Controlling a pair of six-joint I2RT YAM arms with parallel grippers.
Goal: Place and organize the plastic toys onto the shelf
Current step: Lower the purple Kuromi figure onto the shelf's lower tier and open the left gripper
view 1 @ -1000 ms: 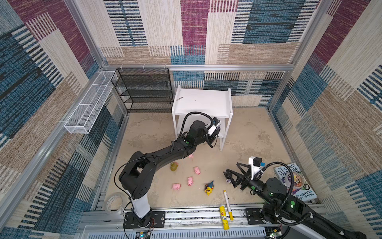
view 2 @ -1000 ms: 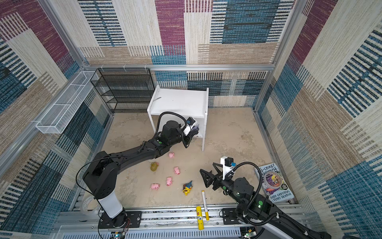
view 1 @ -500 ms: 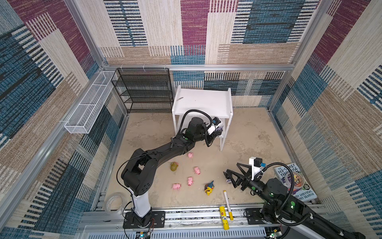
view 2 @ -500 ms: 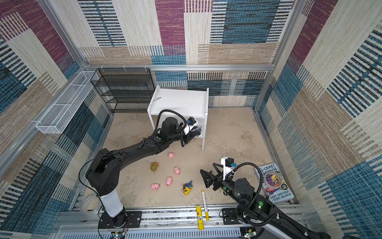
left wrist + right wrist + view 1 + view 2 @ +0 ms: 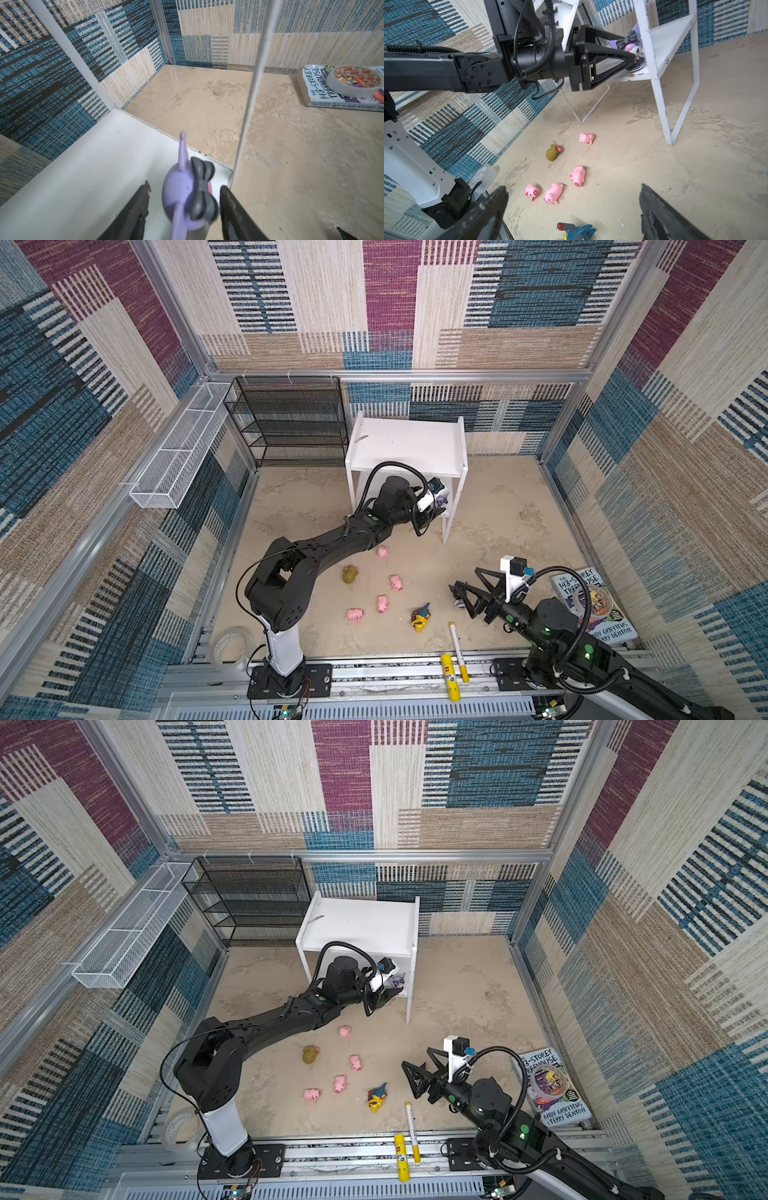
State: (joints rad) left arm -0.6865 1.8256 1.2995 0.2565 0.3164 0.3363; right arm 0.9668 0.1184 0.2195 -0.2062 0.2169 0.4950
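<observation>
one purple figure (image 5: 187, 199) released on shelf (image 5: 83, 176) as left hand (image 5: 185, 187) widened; right hand (image 5: 573, 188) agape.

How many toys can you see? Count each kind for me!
Pink pigs: 4
Olive-haired doll: 1
Yellow figure with blue hood: 1
Purple big-eared figure, on the shelf: 1
Total: 7 plainly seen; a purplish bit by the right end effector is unclear.

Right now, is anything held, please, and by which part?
Nothing: left end effector stands open around the purple figure; right end effector is empty.
</observation>
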